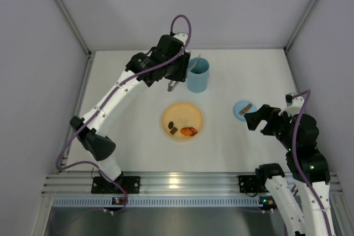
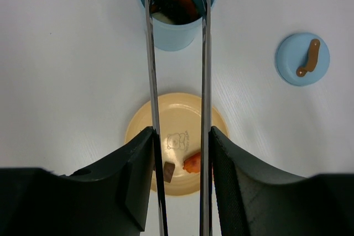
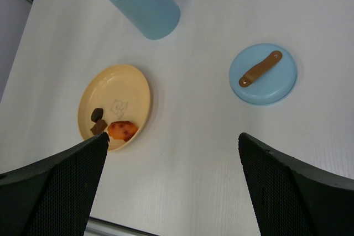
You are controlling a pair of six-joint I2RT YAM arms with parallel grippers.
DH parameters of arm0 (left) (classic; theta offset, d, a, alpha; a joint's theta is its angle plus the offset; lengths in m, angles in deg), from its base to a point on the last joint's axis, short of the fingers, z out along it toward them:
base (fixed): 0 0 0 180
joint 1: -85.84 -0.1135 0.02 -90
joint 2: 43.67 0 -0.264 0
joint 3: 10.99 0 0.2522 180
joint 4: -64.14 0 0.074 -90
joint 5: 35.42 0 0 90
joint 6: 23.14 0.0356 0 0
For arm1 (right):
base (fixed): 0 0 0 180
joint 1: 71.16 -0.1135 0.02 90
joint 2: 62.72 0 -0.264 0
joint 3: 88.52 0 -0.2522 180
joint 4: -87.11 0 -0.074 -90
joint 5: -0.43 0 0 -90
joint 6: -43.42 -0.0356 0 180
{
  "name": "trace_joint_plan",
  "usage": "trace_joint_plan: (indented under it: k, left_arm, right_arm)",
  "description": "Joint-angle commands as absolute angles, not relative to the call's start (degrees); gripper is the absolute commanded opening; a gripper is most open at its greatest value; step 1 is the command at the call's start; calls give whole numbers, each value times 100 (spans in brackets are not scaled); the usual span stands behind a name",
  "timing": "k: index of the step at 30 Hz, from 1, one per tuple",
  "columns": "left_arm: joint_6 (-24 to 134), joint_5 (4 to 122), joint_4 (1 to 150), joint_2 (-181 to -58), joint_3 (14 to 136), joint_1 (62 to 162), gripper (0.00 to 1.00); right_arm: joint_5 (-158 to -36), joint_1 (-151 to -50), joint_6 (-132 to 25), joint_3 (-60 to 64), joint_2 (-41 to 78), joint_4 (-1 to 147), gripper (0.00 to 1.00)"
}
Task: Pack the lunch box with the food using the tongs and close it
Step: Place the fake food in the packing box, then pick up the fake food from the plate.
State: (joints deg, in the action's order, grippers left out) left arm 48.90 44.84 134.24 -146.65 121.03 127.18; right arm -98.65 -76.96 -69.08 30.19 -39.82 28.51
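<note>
Two left jaws pinch the tongs (image 2: 204, 81); right jaws gape.

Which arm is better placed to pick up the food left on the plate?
Left: the left gripper holds the tongs, tips at the lunch box. The right gripper is open and empty, beside the lid.

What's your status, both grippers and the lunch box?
Left gripper shut on tongs, tips over lunch box. Right gripper open, empty, beside lid. Some food in box, more on plate. Nothing in the way.
</note>
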Motion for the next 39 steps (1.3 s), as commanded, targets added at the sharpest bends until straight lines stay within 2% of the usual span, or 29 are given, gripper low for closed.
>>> trace_joint_plan:
  k: [1,9,18,25,39]
  left_arm:
    - [4954,4711,13608,-13669,11502,12794,48]
    - [4972,5167,13837,-12218,9455,12996,48]
    - [4989,5792,13740,-11522,7811,13417,49]
    - [4884,5625,13512,-11574,7309,13760,52]
    - [4884,5116,13239,-11987,7238,13813,55]
  right_arm:
    - [-9871,-7617,-6855,2938,-4039,2879,100]
    - [-9889,-7617,-6899,2876,-4057,2879,99]
    - [-9950,-7617,-6952,2955,-4004,2967,100]
    - [-9915,-7626,-6925,2947,-3986,2950,99]
    - [-9880,-7617,-6855,2859,-3969,2914,100]
